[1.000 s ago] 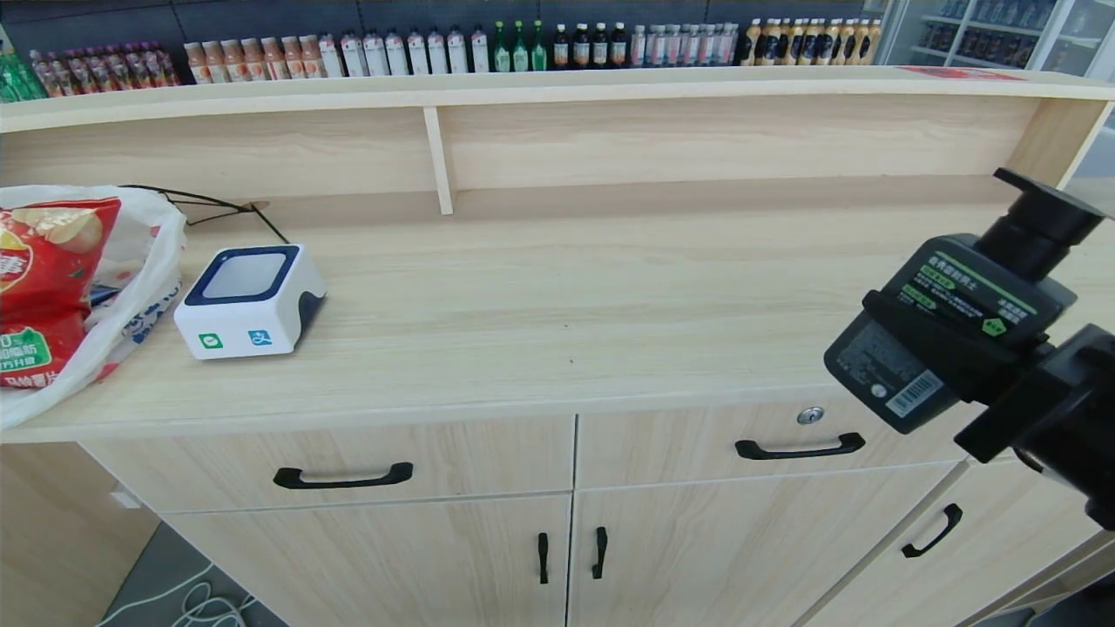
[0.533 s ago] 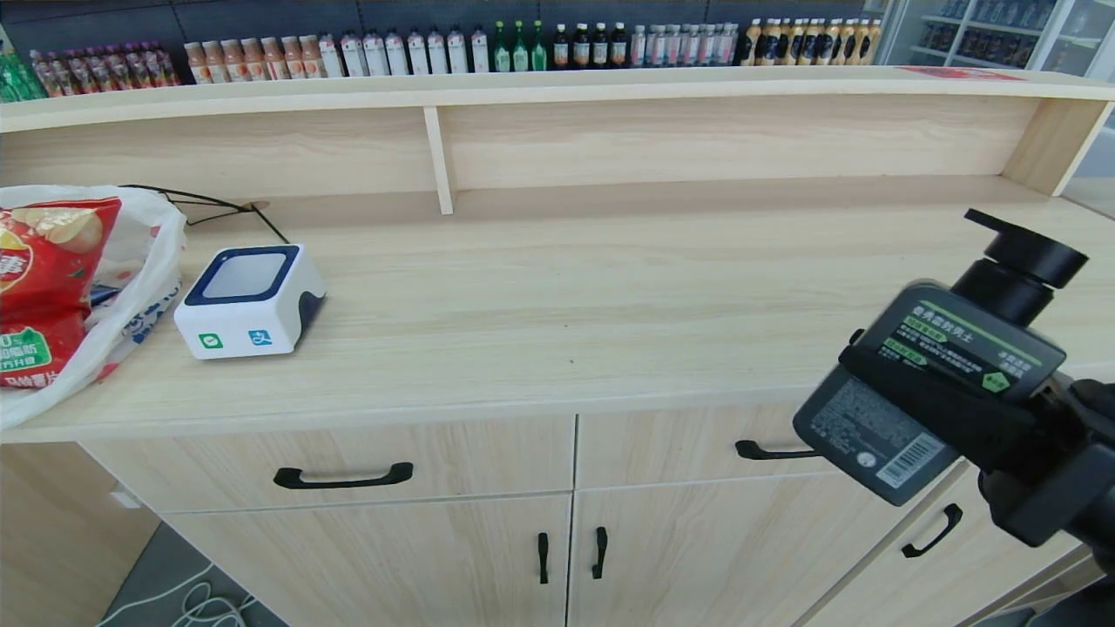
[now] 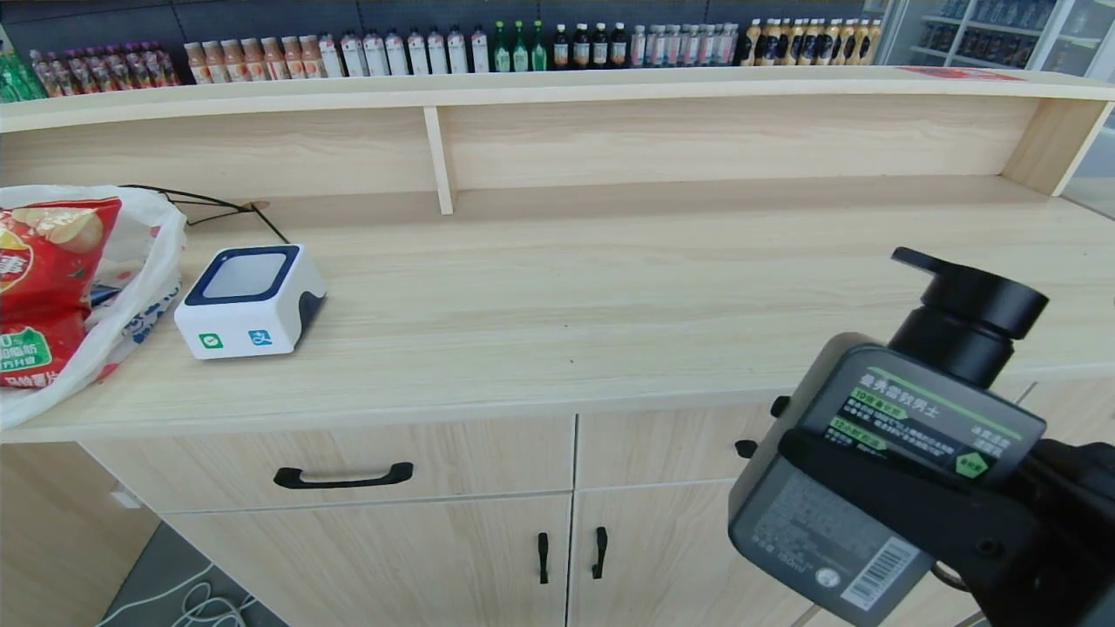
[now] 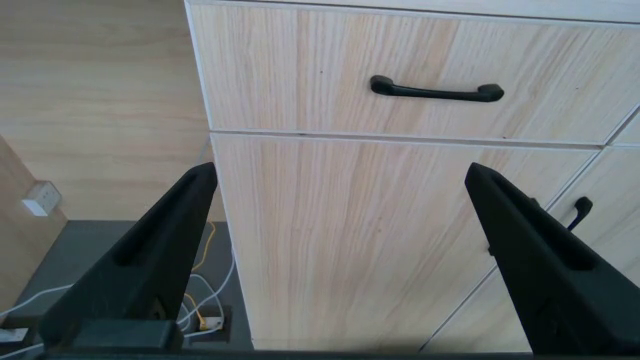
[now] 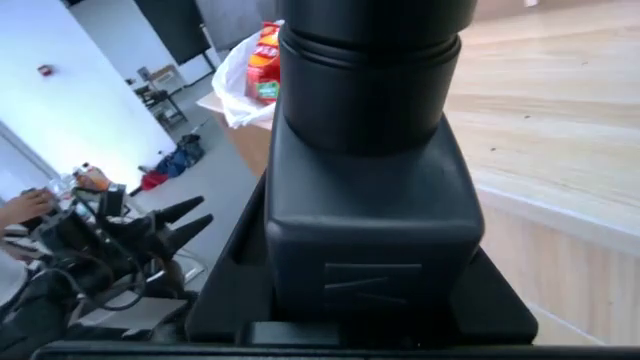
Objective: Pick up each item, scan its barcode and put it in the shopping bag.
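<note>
Right gripper (image 3: 871,479), clamped on the dark pump bottle (image 3: 906,405), has moved level from over the counter's (image 3: 610,296) right end to before its front edge, barcode facing up. Scanner (image 3: 251,300) sits near the left edge beside the shopping bag (image 3: 131,287); scan not yet done, a leftward carry likely. Left gripper (image 4: 340,175) hangs spread and empty below the counter.

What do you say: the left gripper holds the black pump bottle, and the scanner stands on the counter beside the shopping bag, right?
No: the right gripper holds the black pump bottle, as the head view shows. The left gripper is open and empty. The scanner does stand on the counter beside the shopping bag.
</note>
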Motion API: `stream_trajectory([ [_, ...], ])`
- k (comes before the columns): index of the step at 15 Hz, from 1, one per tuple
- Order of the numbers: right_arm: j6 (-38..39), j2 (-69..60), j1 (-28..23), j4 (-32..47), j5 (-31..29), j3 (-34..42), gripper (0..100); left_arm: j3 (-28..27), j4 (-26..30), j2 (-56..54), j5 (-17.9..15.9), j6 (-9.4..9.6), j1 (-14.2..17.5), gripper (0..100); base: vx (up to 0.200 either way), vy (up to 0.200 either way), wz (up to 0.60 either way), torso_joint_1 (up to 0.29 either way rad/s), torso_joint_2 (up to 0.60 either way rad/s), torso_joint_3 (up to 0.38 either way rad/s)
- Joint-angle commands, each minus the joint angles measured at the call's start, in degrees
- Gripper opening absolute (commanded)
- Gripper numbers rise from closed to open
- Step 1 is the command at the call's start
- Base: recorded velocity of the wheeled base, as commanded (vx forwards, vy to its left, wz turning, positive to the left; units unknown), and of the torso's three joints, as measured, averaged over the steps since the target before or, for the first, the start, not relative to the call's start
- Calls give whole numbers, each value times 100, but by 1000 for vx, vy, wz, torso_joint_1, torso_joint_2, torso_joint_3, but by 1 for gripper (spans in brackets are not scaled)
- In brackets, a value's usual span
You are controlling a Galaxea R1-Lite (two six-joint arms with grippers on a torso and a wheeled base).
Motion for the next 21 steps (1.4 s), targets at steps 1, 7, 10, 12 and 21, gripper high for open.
stream_trajectory([
  [1, 219, 274, 182, -136, 8, -87, 0, 0, 0, -2, 1, 0, -9, 100, 0, 0, 0, 0, 0, 0],
  [7, 1520, 1004, 437, -1560, 245, -131, 0, 0, 9, -2, 1, 0, 0, 100, 0, 0, 0, 0, 0, 0],
  [10, 1731, 1241, 437, -1912, 254, -175, 0, 0, 0, -2, 1, 0, 0, 100, 0, 0, 0, 0, 0, 0],
  [12, 1836, 1241, 437, -2026, 254, -140, 0, 0, 0, -2, 1, 0, 0, 100, 0, 0, 0, 0, 0, 0],
  [21, 1810, 1206, 551, -2035, 245, -158, 0, 0, 0, -2, 1, 0, 0, 100, 0, 0, 0, 0, 0, 0],
])
